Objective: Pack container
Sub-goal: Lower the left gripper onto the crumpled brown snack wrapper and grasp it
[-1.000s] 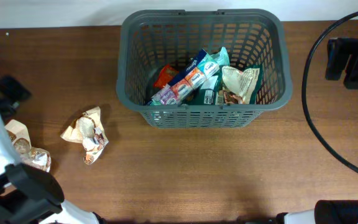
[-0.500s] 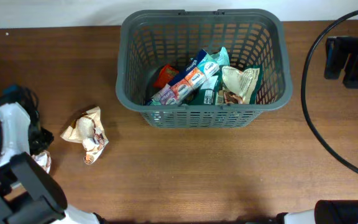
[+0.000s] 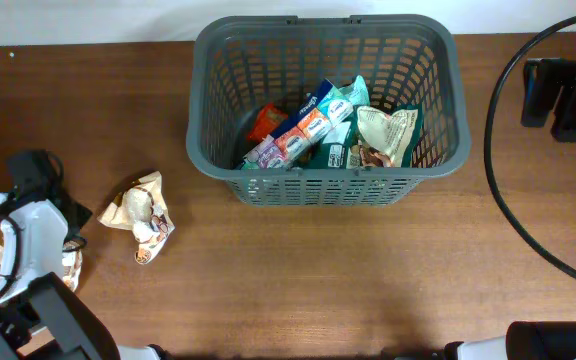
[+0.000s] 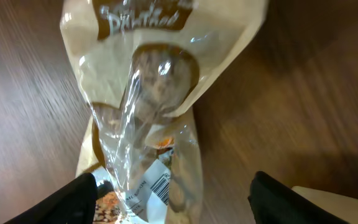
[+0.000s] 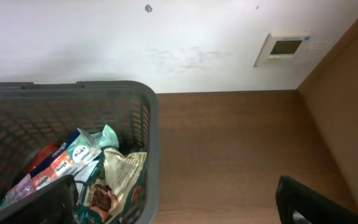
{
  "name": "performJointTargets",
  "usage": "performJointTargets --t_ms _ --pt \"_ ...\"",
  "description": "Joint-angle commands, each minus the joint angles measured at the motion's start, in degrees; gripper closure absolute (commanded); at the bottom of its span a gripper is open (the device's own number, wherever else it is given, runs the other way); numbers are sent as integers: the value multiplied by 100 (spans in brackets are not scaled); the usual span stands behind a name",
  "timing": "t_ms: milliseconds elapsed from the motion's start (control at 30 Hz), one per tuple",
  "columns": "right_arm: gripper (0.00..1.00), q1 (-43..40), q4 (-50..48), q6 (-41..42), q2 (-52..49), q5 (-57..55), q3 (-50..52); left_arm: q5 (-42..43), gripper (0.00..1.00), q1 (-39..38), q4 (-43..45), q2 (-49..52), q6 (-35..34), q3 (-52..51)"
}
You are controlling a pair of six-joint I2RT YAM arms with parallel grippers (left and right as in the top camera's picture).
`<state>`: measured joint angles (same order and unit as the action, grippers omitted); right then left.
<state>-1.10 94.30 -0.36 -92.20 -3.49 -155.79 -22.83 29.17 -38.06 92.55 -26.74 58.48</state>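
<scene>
While the left pincer (image 4: pixel 176 202) hangs open over a beige snack packet (image 4: pixel 145 87), the right pincer (image 5: pixel 179 208) gapes open near the grey shopping basket (image 5: pixel 149 130).

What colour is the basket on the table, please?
The basket is dark grey all over, with slotted sides; the overhead view shows it best.
</scene>
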Motion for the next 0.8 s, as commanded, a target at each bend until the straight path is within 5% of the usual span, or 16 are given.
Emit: performJointTargets --t_ms 0,367,767 --pt "1 -42 -13 7 -4 149 -2 188 26 247 177 -136 -404 -271" --pt "1 -42 -13 7 -4 164 -2 264 27 1156 354 -153 -7 -415" --pt "1 -42 -11 4 -4 439 -2 1622 15 1672 2162 -151 1327 -1318"
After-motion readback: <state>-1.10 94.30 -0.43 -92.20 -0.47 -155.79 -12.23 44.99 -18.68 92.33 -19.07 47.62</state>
